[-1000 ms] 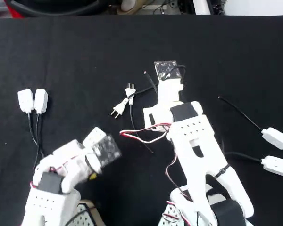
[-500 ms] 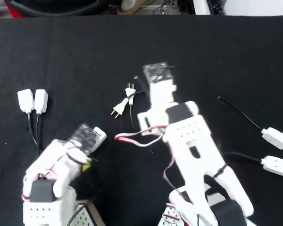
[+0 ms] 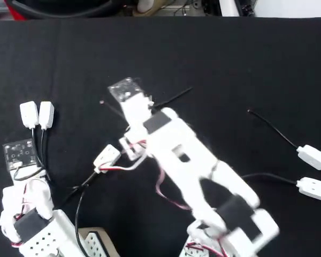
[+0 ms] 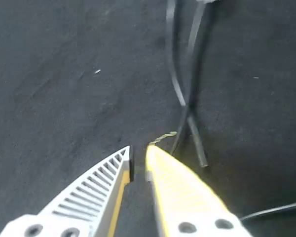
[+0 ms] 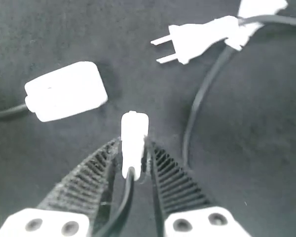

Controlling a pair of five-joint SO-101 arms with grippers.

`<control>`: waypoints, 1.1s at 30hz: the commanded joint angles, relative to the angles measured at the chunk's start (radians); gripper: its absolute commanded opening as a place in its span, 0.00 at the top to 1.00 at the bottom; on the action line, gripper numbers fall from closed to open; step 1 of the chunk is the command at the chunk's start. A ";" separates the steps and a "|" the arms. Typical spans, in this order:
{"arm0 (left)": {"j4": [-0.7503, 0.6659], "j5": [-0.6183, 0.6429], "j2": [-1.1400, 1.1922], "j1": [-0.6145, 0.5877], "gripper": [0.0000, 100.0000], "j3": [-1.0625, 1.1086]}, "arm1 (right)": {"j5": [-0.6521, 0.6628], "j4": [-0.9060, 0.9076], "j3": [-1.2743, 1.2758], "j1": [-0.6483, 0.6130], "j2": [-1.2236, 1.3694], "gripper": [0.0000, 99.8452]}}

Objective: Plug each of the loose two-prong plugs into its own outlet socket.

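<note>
The right gripper (image 5: 133, 148) is clamped on a white plug (image 5: 134, 128), its cord running back between the fingers. Just beyond the tips, off to one side, lies a white socket block (image 5: 66, 91) with no plug seated in it. I'd square the prongs to its face before pushing. Farther out rests a loose two-prong plug (image 5: 197, 39). The left gripper (image 4: 138, 150), all but closed on nothing, hovers beside black cords (image 4: 185, 98) on the bench (image 4: 54, 74).

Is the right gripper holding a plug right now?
Yes, the right gripper is clamped on a white plug, its black cord running back toward the wrist.
</note>
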 commanded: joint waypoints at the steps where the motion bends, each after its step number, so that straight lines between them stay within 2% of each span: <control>1: -0.014 0.008 -0.005 -0.030 0.97 -0.028 | -0.003 -0.012 -0.188 -0.069 0.191 0.99; 8: -0.063 0.002 -0.005 -0.028 0.97 0.015 | 0.002 -0.012 -0.263 -0.147 0.232 0.99; 14: -0.049 -0.034 -0.005 -0.019 0.97 0.016 | 0.095 -0.008 -0.282 -0.152 0.216 0.99; 22: -0.048 -0.035 -0.003 0.004 0.97 0.016 | 0.175 0.209 -0.438 -0.095 0.220 0.99; 25: -0.048 -0.035 -0.003 0.004 0.97 0.019 | 0.167 0.203 -0.415 -0.130 0.222 0.99; 33: -0.048 -0.037 -0.003 0.004 0.97 0.030 | 0.126 0.043 -0.317 -0.164 0.222 0.99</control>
